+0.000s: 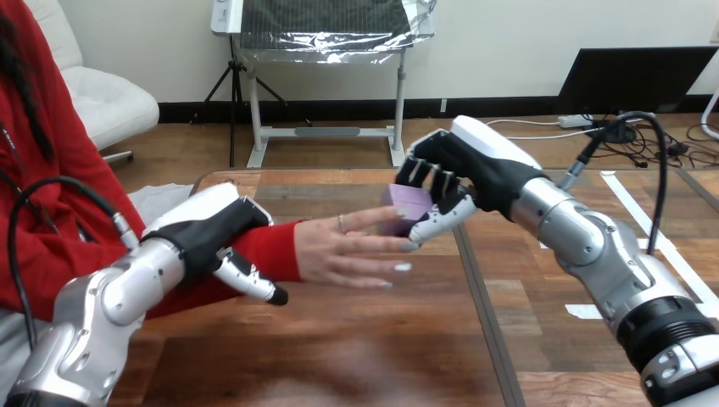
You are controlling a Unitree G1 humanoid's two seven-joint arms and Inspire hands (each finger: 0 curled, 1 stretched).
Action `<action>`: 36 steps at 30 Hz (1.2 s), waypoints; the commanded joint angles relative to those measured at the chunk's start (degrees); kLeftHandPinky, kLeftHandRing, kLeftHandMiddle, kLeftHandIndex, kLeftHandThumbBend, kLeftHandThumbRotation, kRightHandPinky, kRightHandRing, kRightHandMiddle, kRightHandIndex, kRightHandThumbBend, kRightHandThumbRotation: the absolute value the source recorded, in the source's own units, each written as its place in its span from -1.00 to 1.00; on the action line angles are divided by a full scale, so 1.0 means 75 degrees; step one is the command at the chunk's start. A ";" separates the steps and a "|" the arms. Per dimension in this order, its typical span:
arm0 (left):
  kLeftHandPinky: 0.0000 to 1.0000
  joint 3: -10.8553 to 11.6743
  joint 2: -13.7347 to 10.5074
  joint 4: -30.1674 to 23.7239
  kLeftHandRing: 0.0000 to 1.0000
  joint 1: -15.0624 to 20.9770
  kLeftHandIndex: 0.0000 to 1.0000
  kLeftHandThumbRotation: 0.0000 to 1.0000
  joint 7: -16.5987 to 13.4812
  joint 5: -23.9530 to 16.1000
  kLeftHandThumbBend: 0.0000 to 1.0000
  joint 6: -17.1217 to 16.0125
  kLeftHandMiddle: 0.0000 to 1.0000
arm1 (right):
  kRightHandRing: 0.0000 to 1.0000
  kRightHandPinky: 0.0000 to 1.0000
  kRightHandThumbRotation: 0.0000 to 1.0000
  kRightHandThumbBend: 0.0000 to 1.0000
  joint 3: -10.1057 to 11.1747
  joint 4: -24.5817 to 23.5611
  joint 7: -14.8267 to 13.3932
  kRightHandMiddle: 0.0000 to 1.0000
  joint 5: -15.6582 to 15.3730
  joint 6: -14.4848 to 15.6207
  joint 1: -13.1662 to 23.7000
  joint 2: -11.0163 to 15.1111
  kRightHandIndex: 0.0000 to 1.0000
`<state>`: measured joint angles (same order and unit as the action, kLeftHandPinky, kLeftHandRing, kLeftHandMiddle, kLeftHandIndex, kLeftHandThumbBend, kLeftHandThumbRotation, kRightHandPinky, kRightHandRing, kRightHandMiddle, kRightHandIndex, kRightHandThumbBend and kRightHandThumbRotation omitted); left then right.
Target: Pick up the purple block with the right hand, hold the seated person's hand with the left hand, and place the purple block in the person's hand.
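Note:
The purple block [408, 203] is pinched between the curled fingers and thumb of my right hand [455, 174], above the middle of the table. The person's hand [343, 248] reaches in from the left with straight fingers, and its fingertips lie just under and in front of the block. My left hand [209, 231] sits on the red sleeve just behind that hand. Its thumb [253, 282] crosses the front of the sleeve and its fingers reach over the top, but it is open and does not grip the person's wrist.
The wooden table [365, 339] runs forward to the near edge, with a dark seam [479, 297] down its middle. The person sits at the left side. White tape strips [632, 212] lie on the table's right part.

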<state>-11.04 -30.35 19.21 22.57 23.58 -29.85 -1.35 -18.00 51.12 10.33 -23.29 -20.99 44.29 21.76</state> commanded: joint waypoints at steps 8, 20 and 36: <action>-0.47 0.0227 0.0219 -0.0191 -0.34 0.2430 -0.20 -1.00 -0.0332 0.0293 0.49 -0.0474 -0.21 | -0.29 -0.40 -1.00 0.52 0.0340 -0.1108 0.0052 -0.16 0.0420 -0.0224 0.0240 -0.0339 -0.11; -0.44 0.0193 0.0373 0.0253 -0.31 0.2903 -0.21 -1.00 -0.0498 0.0271 0.52 -0.0693 -0.20 | -0.27 -0.37 -1.00 0.51 0.0293 -0.1472 0.0230 -0.15 0.0404 -0.0020 0.0162 -0.0533 -0.12; -0.38 0.0237 0.0736 0.0834 -0.26 0.3307 -0.19 -1.00 -0.0710 0.0433 0.54 -0.0897 -0.18 | -0.28 -0.38 -1.00 0.50 0.0294 -0.1717 0.0365 -0.15 0.0539 -0.0163 -0.0007 -0.0690 -0.12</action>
<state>-11.06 -28.12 26.47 29.70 23.52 -29.83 -2.33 -17.98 46.94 12.49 -22.64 -20.92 42.08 19.00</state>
